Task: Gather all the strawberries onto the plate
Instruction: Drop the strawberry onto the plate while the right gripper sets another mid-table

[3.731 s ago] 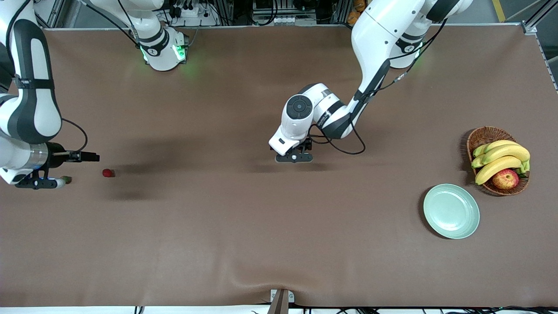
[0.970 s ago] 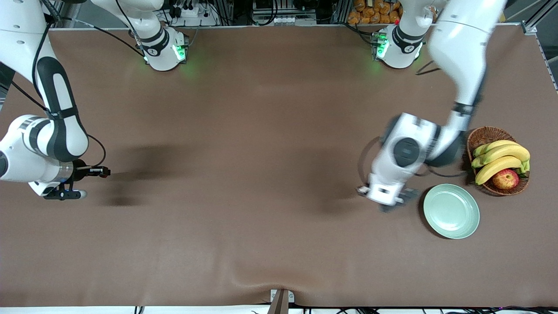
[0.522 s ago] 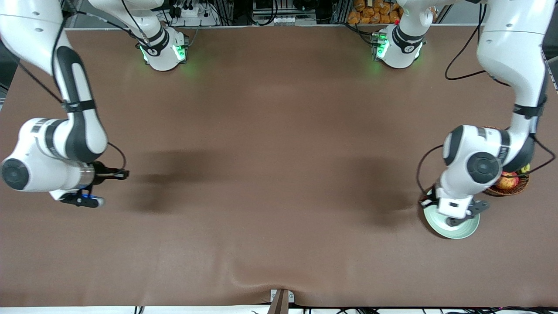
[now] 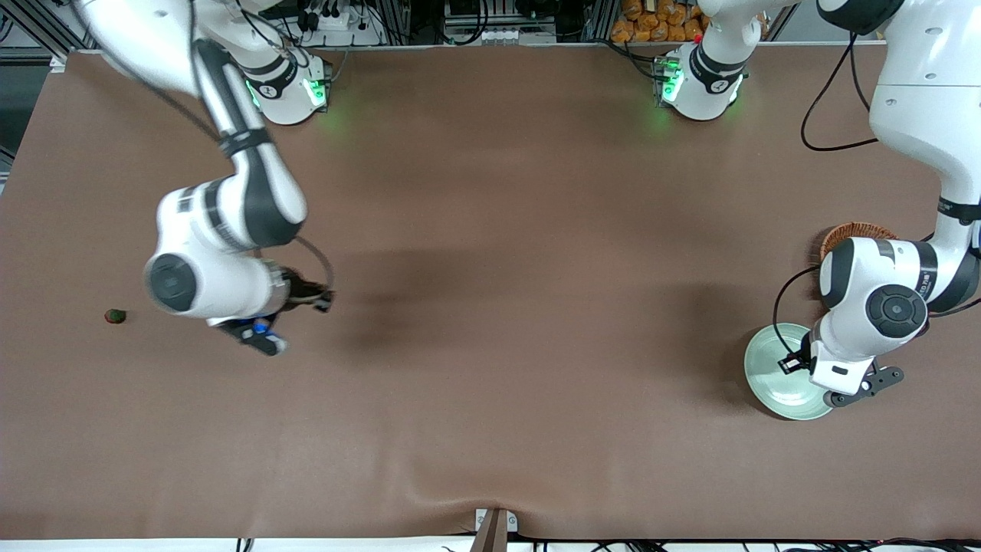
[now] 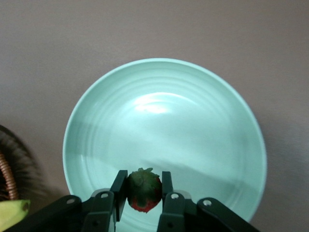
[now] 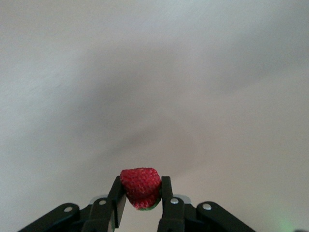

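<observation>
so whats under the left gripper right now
The left gripper, shut on a strawberry, hangs over the mint-green plate. The plate's visible surface is bare; the gripper hides a small patch of it.

You get bright, even overhead light in the front view, with soft dark shadows on the brown table (image 4: pixel 490 429) under each arm and green glow around both bases. Your right arm (image 4: pixel 222 253) is smeared by motion blur. In the left wrist view a white glare patch sits on the plate (image 5: pixel 164 104); in the right wrist view the table is washed out pale, with a diffuse shadow band.
</observation>
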Robot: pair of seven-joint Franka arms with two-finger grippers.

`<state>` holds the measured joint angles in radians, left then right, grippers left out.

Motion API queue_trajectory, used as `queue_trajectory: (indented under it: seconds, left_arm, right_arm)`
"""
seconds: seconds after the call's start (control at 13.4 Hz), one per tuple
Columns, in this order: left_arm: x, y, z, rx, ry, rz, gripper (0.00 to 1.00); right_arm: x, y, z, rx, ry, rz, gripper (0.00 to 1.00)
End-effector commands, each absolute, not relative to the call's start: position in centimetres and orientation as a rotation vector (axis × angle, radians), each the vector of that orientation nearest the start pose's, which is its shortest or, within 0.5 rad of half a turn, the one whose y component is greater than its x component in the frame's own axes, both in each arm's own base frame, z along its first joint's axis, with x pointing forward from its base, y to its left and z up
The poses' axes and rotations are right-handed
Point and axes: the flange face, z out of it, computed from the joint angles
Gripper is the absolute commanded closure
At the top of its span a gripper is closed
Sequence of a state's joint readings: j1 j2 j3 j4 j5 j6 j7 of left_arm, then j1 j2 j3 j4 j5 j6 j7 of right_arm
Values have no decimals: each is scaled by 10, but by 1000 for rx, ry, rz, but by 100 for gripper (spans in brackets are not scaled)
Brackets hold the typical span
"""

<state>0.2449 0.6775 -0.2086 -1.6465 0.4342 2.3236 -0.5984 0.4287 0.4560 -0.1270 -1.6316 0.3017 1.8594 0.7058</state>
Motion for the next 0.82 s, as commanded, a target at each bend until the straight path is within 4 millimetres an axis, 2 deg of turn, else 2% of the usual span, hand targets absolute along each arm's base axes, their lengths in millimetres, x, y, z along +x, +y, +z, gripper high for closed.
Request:
queue_trajectory:
  seconds: [0.0,0.07,0.15,0.22,0.3,0.37,0.52,0.6,0.67,0.75]
  left_arm:
    - [692,49,225,-2910,-520,-125,100]
    - [691,50,221,-2910,-522,-118,100]
    - [692,51,222,-2911,-521,-121,88]
    - [691,52,220,-2912,-518,-116,20]
    - [691,54,221,-2914,-505,-116,0]
    - [690,54,222,-2914,-495,-116,0]
    - [692,52,227,-2914,-490,-127,0]
    - [692,46,228,-2917,-477,-131,0]
    - [693,40,230,-2922,-470,-137,0]
    - [693,35,233,-2926,-463,-143,0]
  right_arm:
    - [602,275,352,-2862,900,432,100]
    - [602,292,353,-2829,972,399,100]
    - [598,315,347,-2812,1028,384,100]
    - [592,345,338,-2798,1069,360,100]
    - [588,374,326,-2776,1114,327,100]
    - [580,410,311,-2760,1160,293,100]
    - [573,461,285,-2703,1236,225,100]
    - [569,474,273,-2678,1257,200,100]
    - [557,497,262,-2664,1235,160,100]
    - [556,502,260,-2629,1262,139,100]
